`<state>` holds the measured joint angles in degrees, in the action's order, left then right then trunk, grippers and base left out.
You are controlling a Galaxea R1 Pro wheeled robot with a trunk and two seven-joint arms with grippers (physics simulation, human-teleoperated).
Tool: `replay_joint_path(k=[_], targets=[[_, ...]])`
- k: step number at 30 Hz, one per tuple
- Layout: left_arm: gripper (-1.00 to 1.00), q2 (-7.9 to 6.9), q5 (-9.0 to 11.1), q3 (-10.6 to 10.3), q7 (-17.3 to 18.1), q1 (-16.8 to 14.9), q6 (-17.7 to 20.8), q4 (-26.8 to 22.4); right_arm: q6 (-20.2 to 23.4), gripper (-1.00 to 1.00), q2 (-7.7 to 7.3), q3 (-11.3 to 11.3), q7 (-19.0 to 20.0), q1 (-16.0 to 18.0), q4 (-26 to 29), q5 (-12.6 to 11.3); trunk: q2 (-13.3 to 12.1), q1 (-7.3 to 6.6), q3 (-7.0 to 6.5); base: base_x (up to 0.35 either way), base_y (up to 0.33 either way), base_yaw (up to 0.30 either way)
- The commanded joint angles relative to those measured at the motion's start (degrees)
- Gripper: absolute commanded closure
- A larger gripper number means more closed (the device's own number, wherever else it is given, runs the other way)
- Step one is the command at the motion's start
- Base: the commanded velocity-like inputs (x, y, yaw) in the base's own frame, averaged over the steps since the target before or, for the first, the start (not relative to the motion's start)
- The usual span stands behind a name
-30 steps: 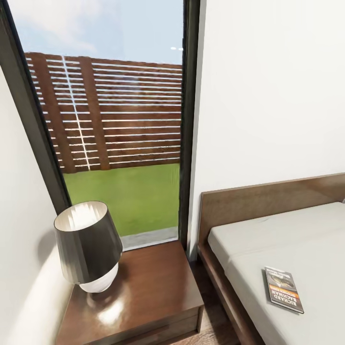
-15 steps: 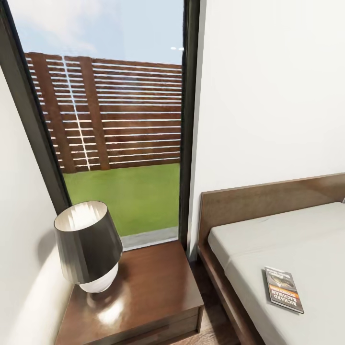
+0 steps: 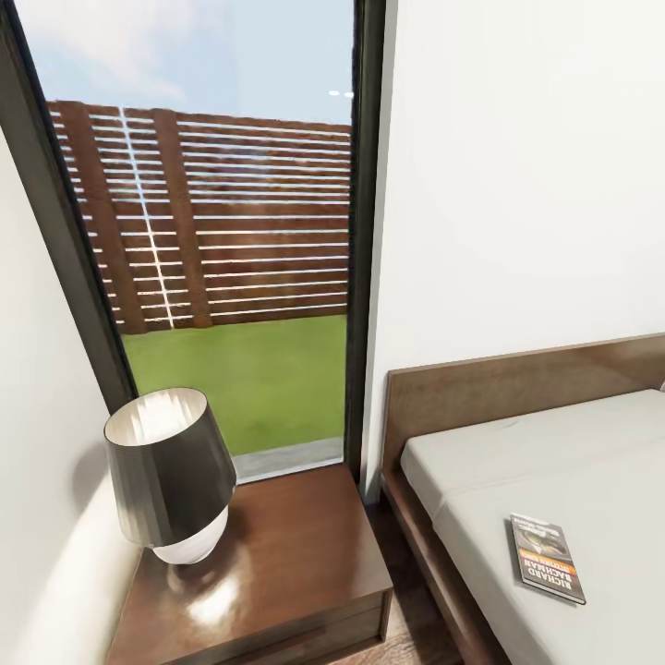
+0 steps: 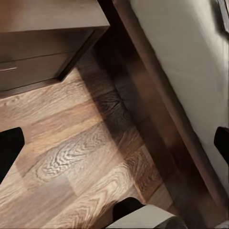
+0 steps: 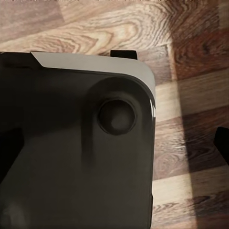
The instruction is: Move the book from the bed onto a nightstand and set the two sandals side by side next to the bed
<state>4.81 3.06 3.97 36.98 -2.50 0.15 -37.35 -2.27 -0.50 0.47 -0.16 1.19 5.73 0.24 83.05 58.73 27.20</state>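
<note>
The book [image 3: 547, 557], a thin dark paperback with an orange band, lies flat on the pale mattress of the bed [image 3: 517, 453], near its left edge. Left of the bed stands the glossy brown nightstand [image 3: 296, 554], a narrow strip of floor between them. In the left wrist view my left gripper [image 4: 114, 145] hangs open over the wood floor, with the nightstand [image 4: 43, 28] on one side and the bed [image 4: 157, 95] frame on the other. My right gripper [image 5: 114, 143] is open above my own dark base, holding nothing. The sandals are out of view.
A dark-shaded lamp [image 3: 171, 471] with a white base takes up the left part of the nightstand top; its right half is bare. A tall black-framed window [image 3: 231, 231] stands behind, and white walls close in on both sides. My base [image 4: 138, 217] sits close to the bed frame.
</note>
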Motion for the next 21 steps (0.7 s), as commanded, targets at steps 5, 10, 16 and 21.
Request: replay_joint_path(k=[5, 10, 16, 21], targets=[[-1.0, 0.82, 4.5, 0.2, 2.7, 0.0, 1.8, -2.7, -0.2, -1.0, -0.06, 0.1, 0.0, 0.0, 0.0, 0.0, 0.0, 0.0, 0.06, 0.0, 0.0, 0.0], [-1.0, 0.78, 8.7, -0.1, 3.4, -0.1, 3.4, -4.9, -0.2, -1.0, -0.1, 0.1, 0.0, 0.0, 0.0, 0.0, 0.0, 0.0, 0.06, 0.0, 0.0, 0.0], [-1.0, 0.53, 10.8, -0.2, 3.6, -0.1, 6.9, -10.6, -0.2, -1.0, -0.11, 0.1, 0.0, 0.0, 0.0, 0.0, 0.0, 0.0, 0.06, 0.0, 0.0, 0.0], [-1.0, 0.6, 13.4, -0.1, 3.7, -0.1, 13.2, -17.2, -0.2, -1.0, -0.12, 0.1, 0.0, 0.0, 0.1, 0.0, 0.0, 0.0, 0.06, 0.0, 0.0, 0.0]])
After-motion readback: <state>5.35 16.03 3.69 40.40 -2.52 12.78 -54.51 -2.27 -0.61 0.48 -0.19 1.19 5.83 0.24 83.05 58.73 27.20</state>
